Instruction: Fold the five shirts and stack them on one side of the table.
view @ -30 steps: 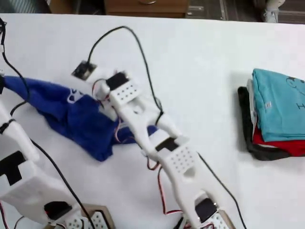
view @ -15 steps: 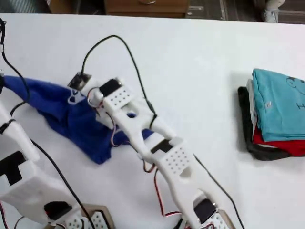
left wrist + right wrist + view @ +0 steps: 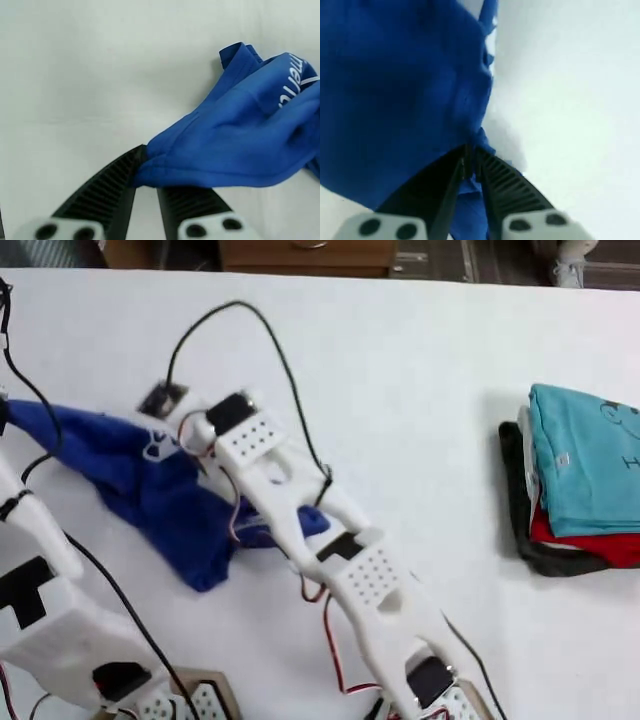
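The blue shirt (image 3: 150, 490) is a plain royal blue, with white lettering just beside the right gripper (image 3: 470, 152). That gripper and the left gripper (image 3: 146, 155) have black ribbed fingers (image 3: 107, 187) on white bases. The arms (image 3: 370, 580) are white with black motor blocks, a black cable (image 3: 290, 350) and thin red wires (image 3: 335, 640). The table (image 3: 420, 360) is plain white. Well apart from both grippers, the teal shirt (image 3: 590, 465) carries dark print, over a red shirt (image 3: 585, 540) and a black shirt (image 3: 530, 540).
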Available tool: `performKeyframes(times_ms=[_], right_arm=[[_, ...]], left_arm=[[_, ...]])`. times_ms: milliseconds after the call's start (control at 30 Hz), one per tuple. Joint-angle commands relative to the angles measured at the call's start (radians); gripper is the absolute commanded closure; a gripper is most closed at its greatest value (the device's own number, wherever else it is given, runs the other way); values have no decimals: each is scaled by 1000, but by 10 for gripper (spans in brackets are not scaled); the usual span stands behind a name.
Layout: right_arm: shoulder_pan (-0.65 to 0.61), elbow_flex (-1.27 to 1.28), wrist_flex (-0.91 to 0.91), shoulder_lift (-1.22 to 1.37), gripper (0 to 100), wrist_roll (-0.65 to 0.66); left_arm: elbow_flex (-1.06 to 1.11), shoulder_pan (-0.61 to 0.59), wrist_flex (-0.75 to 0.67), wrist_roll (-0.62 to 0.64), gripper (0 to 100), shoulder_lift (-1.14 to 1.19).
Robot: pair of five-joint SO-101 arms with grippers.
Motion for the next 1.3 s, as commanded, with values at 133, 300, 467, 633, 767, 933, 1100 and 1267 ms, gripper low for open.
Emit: performKeyframes(times_ms=[133, 300, 467, 633, 767, 933, 1100, 1267], right_arm=[[8, -123, 48, -168, 979, 2], [5, -64, 48, -174, 979, 2], [38, -40, 50, -160, 978, 2], [-12, 78, 59, -193, 971, 2], [-39, 138, 53, -199, 860, 0], [-41, 144, 53, -183, 807, -5], [-56, 144, 51, -180, 833, -6], [-56, 144, 44, -102, 832, -6]], left_arm=[[-5, -8, -17, -6, 980, -64], [-5, -6, -17, -6, 980, -64], [-5, -6, -17, -6, 980, -64], [-5, -6, -54, -6, 980, -64], [-1, -6, -57, -6, 980, -64], [1, -6, -57, -6, 980, -64], [1, -6, -57, -6, 980, -64], [1, -5, -57, -6, 980, -64]])
